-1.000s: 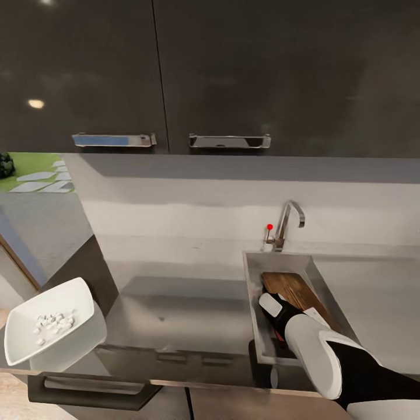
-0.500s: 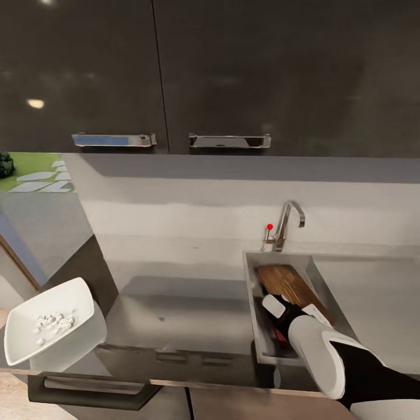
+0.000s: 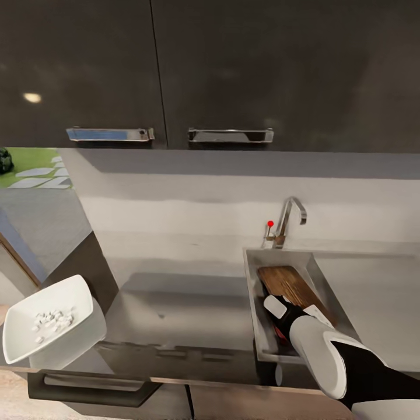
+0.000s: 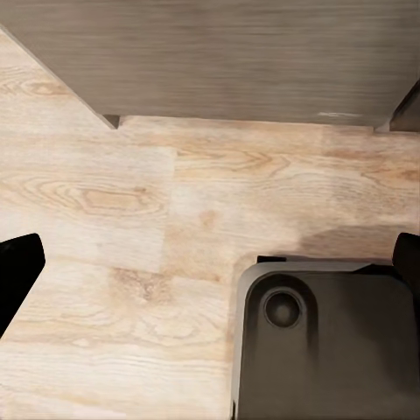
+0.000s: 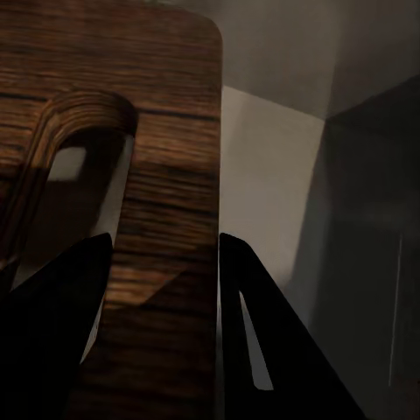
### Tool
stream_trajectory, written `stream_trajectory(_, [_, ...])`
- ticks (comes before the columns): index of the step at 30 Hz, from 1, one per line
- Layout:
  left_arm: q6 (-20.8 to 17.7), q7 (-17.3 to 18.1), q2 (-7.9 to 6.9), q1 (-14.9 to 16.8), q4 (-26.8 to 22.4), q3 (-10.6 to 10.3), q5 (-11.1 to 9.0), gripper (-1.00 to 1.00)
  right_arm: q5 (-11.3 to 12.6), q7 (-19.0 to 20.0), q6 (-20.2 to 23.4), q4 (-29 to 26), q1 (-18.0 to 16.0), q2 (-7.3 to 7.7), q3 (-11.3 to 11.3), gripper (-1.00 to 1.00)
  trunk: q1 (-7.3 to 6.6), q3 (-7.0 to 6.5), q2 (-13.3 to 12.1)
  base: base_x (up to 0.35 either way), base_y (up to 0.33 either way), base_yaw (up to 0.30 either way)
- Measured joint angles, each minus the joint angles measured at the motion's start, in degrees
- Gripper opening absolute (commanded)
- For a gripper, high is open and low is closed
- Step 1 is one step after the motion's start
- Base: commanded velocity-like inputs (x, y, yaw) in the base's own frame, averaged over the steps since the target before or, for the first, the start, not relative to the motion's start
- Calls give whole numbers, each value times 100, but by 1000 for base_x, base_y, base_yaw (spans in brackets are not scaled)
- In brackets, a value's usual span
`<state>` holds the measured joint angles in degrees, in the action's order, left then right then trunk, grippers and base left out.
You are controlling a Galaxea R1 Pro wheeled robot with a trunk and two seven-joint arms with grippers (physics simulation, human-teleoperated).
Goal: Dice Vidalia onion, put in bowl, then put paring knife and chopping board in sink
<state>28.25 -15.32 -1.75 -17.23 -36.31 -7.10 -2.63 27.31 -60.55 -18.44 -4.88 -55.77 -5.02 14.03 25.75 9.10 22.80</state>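
Note:
The chopping board (image 3: 290, 284) leans lengthwise inside the sink (image 3: 251, 280), its far end near the tap. My right gripper (image 3: 274, 312) reaches down into the basin at the board's near end. In the right wrist view the gripper (image 5: 164, 241) is shut on the chopping board (image 5: 131, 61): one finger sits in the slot-shaped handle hole and the other against the board's outer edge. A small reddish piece (image 3: 279, 334) under my wrist looks like the paring knife's handle. The white bowl (image 3: 35, 344) holds diced onion (image 3: 51, 319) at the countertop's (image 3: 175, 309) left end. My left gripper (image 4: 210, 267) hangs open over the wooden floor.
A chrome tap (image 3: 287, 221) with a red knob (image 3: 270, 223) stands behind the basin. Dark wall cabinets (image 3: 233, 70) hang above the counter. The drainboard (image 3: 373, 297) lies to the right of the basin. The robot's dark base (image 4: 324, 341) sits below my left gripper.
The board's far end has shifted toward the back left of the basin, and my right gripper has eased slightly right. The head camera has tilted a little, shifting the whole picture.

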Motion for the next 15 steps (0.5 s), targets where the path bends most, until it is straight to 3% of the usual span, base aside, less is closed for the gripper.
stream_trajectory(15, [0,0,0,0,0,0,1,100,-1,9,0,3,0,3,-2,-100,0,83,1,0,0,0])
